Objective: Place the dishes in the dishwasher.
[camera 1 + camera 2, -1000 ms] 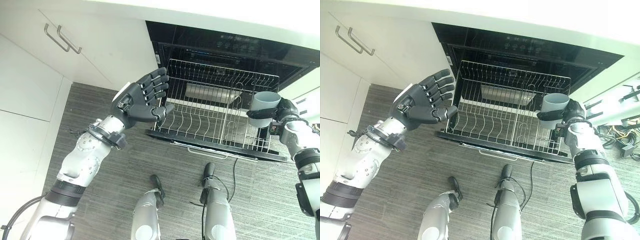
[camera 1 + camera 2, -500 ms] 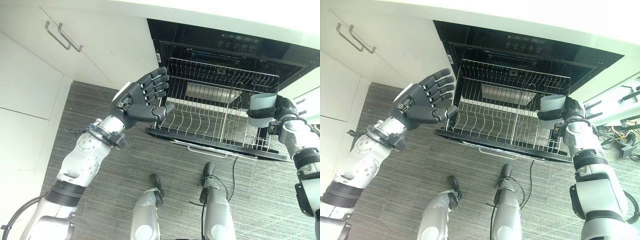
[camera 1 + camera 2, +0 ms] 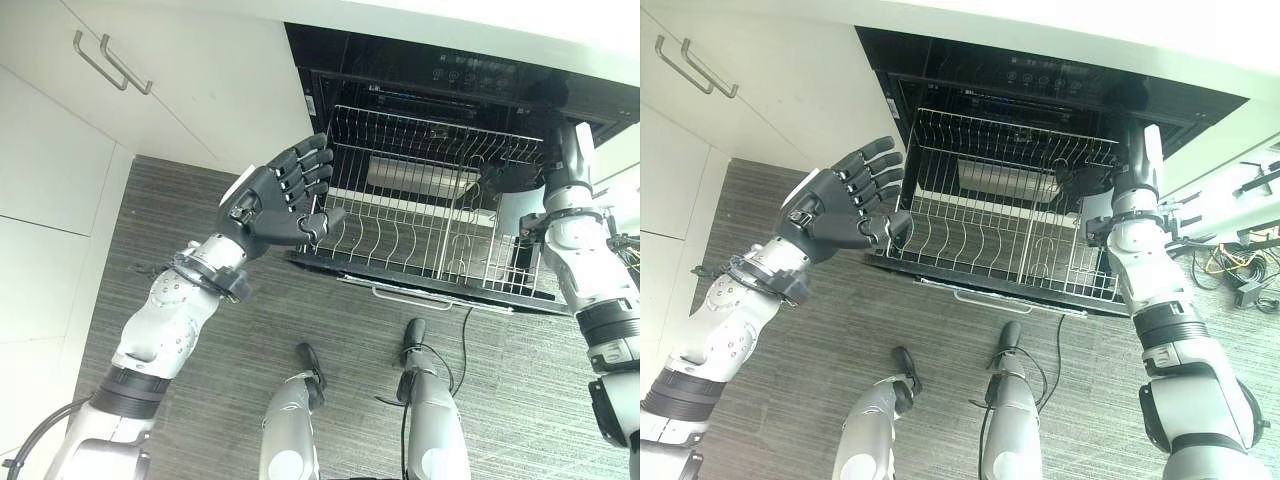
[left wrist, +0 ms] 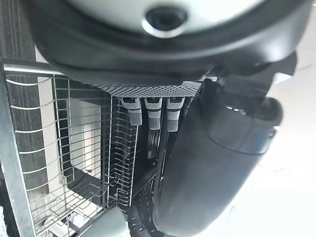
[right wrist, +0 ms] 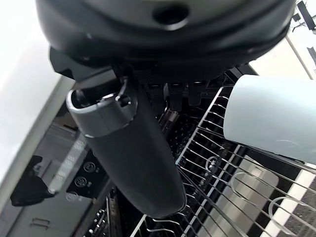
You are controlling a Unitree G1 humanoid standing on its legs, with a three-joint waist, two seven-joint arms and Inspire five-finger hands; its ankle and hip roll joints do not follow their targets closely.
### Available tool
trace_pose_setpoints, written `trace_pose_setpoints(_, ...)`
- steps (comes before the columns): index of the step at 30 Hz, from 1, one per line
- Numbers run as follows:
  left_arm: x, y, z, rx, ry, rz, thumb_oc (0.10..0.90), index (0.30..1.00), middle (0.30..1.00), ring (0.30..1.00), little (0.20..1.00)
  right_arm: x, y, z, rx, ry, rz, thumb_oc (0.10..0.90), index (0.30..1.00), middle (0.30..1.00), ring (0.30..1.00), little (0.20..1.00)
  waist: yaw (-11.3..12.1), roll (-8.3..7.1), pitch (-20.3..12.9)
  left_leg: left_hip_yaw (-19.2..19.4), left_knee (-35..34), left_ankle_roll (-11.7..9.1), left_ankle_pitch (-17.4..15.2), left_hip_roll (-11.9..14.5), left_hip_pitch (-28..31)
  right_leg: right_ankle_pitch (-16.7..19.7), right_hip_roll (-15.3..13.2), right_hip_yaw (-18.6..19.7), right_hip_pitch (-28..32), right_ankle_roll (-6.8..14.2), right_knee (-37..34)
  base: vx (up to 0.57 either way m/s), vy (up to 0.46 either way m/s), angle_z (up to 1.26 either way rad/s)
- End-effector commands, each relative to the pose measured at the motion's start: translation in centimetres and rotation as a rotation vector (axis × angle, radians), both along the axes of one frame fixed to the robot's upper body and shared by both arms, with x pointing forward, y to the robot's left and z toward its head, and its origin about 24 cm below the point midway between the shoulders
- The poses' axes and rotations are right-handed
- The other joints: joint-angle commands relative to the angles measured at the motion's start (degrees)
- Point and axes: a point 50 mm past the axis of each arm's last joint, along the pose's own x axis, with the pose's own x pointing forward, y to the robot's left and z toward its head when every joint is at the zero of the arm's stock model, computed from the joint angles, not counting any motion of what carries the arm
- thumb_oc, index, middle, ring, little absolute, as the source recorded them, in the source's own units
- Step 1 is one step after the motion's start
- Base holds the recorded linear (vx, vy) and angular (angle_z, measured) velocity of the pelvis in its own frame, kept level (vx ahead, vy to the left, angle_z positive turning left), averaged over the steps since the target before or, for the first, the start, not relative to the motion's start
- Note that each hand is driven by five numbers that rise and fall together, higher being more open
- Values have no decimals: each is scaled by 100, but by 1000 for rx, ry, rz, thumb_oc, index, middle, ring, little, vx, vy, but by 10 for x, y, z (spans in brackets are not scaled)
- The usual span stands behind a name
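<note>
Cup [image 5: 269, 121] lying in rack [image 3: 420, 225]; right hand [image 3: 1135, 140] released, fingers straight. Withdraw straight up, clear of wires. Left hand [image 3: 275, 195] open, idle.

Pale cup [image 5: 269, 118] in wire rack [image 3: 420, 215]

Kitchen floor [image 3: 180, 430] is dark grey with fine streaks running across the view. White cabinet fronts [image 3: 60, 150] take the robot's left side, flat and plain, with a pair of slim metal bar handles [image 3: 110, 63] set side by side near the top. A pale bench edge [image 3: 1060, 25] runs along the top. More white panelling [image 3: 1220, 150] on the right, with a tangle of loose cables [image 3: 1230, 270] on the floor beside it. Lighting is bright and even.
</note>
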Motion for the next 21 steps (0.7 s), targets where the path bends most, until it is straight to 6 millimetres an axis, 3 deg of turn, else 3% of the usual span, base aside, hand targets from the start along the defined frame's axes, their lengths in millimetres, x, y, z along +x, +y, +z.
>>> trace_pose_setpoints(1, -19, -10, 46, -61, -278, -65, 800, 900, 900, 900, 900, -10, -1, 55, -9, -234, -1, 800, 900, 900, 900, 900, 44, 39, -416, -458, -240, -181, -654, 106, 381, -1354, -103, 62, -111, 515, 877, 81, 16, -1)
trace_pose_setpoints(4, -20, -9, 47, -63, -288, -56, 800, 900, 900, 900, 900, -14, 1, 56, 32, -252, 15, 800, 900, 900, 900, 900, 4, 5, -398, -347, -240, -145, -532, 142, 335, -1269, -102, 2, -142, 435, 877, -31, -7, -1)
trace_pose_setpoints(7, -23, -6, 43, -80, -297, -39, 800, 900, 900, 900, 900, -21, 3, 52, 136, -276, 48, 800, 900, 900, 900, 900, -29, -5, -462, -424, -240, -179, -667, 138, 410, -1395, -54, 91, -71, 482, 877, 26, 21, -3)
trace_pose_setpoints(12, -32, -6, 38, -117, -347, -13, 800, 900, 900, 900, 900, -39, 19, 23, 321, -281, 152, 800, 900, 900, 900, 900, -162, -87, -537, -289, -240, -115, -571, 168, 401, -1320, -16, 110, -94, 395, 877, 2, 24, -2)
trace_pose_setpoints(14, -38, -4, 35, -145, -384, 12, 800, 900, 900, 900, 900, -50, 30, 6, 402, -293, 193, 800, 900, 900, 900, 900, -216, -102, -634, -338, -240, -129, -717, 173, 518, -1442, 29, 203, 4, 440, 877, 93, 92, -10)
trace_pose_setpoints(15, -41, -4, 33, -160, -393, 24, 800, 900, 900, 900, 900, -56, 32, -1, 428, -298, 210, 800, 900, 900, 900, 900, -262, -128, -632, -230, -240, -93, -588, 194, 488, -1343, 27, 156, -25, 371, 877, 41, 60, -9)
trace_pose_setpoints(18, -47, -2, 28, -189, -415, 47, 800, 900, 900, 900, 900, -70, 37, -17, 490, -304, 257, 800, 900, 900, 900, 900, -302, -132, -757, -283, -240, -105, -739, 181, 622, -1470, 63, 250, 94, 439, 877, 77, 87, -7)
trace_pose_setpoints(20, -52, -1, 21, -203, -422, 61, 800, 900, 900, 900, 900, -82, 38, -27, 519, -305, 283, 800, 900, 900, 900, 900, -349, -171, -821, -144, -240, -62, -630, 207, 650, -1383, 61, 203, 120, 388, 877, 11, 78, -4)
trace_pose_setpoints(21, -55, 0, 18, -205, -420, 69, 800, 900, 900, 900, 900, -87, 38, -30, 530, -305, 291, 800, 900, 900, 900, 900, -346, -164, -898, -219, -240, -90, -756, 196, 740, -1486, 77, 266, 205, 452, 877, 163, 144, -2)
